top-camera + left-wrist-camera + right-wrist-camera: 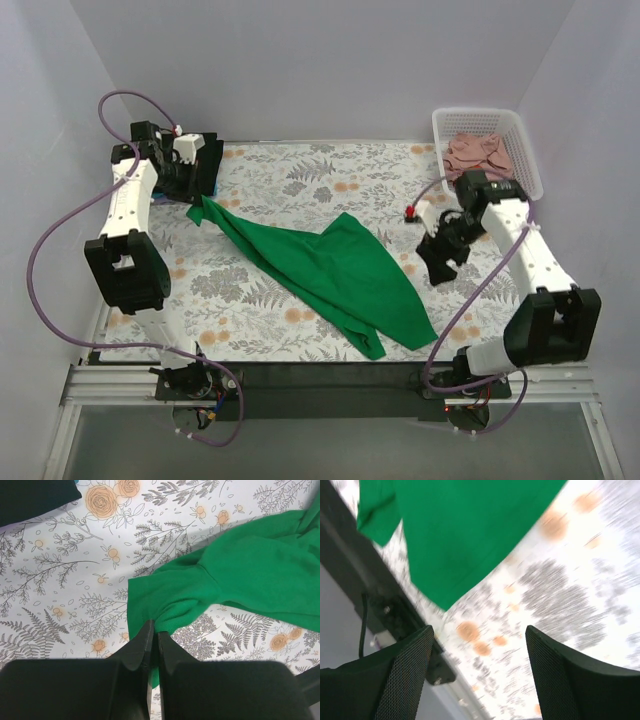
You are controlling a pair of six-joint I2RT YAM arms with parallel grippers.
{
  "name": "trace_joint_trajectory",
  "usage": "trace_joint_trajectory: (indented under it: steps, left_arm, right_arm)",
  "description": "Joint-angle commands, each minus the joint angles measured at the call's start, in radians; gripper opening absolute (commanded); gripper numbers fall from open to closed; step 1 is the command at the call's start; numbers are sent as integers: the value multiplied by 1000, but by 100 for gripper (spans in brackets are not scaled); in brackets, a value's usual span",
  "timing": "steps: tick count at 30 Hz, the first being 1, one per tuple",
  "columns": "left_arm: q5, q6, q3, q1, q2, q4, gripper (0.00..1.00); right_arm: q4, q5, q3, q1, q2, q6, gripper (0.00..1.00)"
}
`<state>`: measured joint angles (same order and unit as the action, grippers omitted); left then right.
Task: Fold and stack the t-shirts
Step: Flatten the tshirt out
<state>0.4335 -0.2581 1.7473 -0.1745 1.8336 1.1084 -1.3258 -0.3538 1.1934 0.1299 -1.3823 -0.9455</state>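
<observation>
A bright green t-shirt (330, 270) lies stretched in a diagonal band from the far left towards the near middle of the floral table. My left gripper (200, 192) is at its far-left end. In the left wrist view that gripper (154, 627) is shut on a bunched fold of the green t-shirt (250, 575). My right gripper (440, 262) hovers to the right of the shirt, apart from it. Its view is blurred, and it (477, 630) stands open with nothing between the fingers, the green t-shirt (460, 535) beyond them. A dusty pink t-shirt (478, 152) lies crumpled in the basket.
The white lattice basket (527, 160) stands at the far right corner. A dark cloth (30, 497) with a blue edge shows at the top left of the left wrist view. The table's near edge and a black rail (395, 610) show beside the right fingers.
</observation>
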Motion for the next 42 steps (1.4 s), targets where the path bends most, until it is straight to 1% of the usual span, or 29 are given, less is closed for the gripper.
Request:
trace_joint_trajectory:
  steps: [1, 2, 3, 4, 6, 8, 9, 11, 12, 15, 18, 20, 21, 22, 26, 31, 34, 36, 37, 38, 41, 42]
  left_arm:
    - [7, 2, 27, -3, 21, 2, 0]
    - [7, 2, 31, -3, 24, 4, 0]
    - [8, 0, 32, -3, 27, 4, 0]
    - [10, -1, 35, -3, 29, 2, 0]
    - [16, -4, 38, -3, 33, 8, 0]
    - [19, -9, 34, -2, 33, 13, 0]
    - [22, -9, 29, -2, 30, 13, 0]
    - [24, -10, 14, -2, 23, 7, 0]
    - [27, -12, -2, -2, 13, 1, 0]
    - [28, -12, -35, -2, 1, -8, 0]
    - [22, -9, -51, -2, -7, -12, 0]
    - [21, -6, -54, -2, -10, -12, 0]
    - [19, -6, -52, -2, -13, -12, 0]
    - [19, -6, -54, -2, -14, -13, 0]
    - [24, -12, -52, -2, -5, -16, 0]
    - [39, -21, -46, -2, 7, -16, 0]
    - [36, -18, -48, -2, 7, -16, 0]
    - [30, -17, -51, -2, 4, -19, 0]
    - [27, -15, -49, -2, 3, -21, 0]
    - [28, -15, -48, -2, 1, -21, 0]
    - [33, -20, -51, -3, 3, -22, 0]
    - [37, -21, -54, -2, 3, -22, 0]
  right_arm:
    - [32, -190, 243, -9, -160, 24, 81]
    - [58, -229, 296, -7, -211, 87, 75]
    - [98, -270, 389, 2, -303, 222, 69]
    - [197, -277, 425, 10, -346, 285, 65]
    - [308, -262, 510, 43, -440, 376, 58]
    - [449, -222, 558, 79, -487, 488, 57]
    - [485, -147, 583, 120, -541, 528, 57]
    - [552, -119, 661, 148, -595, 583, 57]
    - [575, -70, 682, 177, -638, 599, 57]
    - [641, -4, 739, 217, -716, 631, 58]
    - [645, 50, 798, 278, -794, 642, 61]
    - [646, 78, 784, 298, -816, 633, 66]
    - [649, 105, 775, 315, -833, 623, 71]
    - [648, 110, 767, 320, -842, 620, 71]
    - [671, 133, 715, 335, -857, 617, 71]
    - [721, 130, 690, 340, -873, 626, 70]
    - [724, 124, 693, 340, -900, 634, 66]
    - [725, 125, 681, 339, -914, 633, 60]
    - [726, 125, 655, 340, -914, 634, 57]
    - [726, 124, 635, 341, -906, 637, 51]
    - [746, 127, 526, 349, -870, 630, 49]
    - [752, 128, 493, 353, -860, 613, 44]
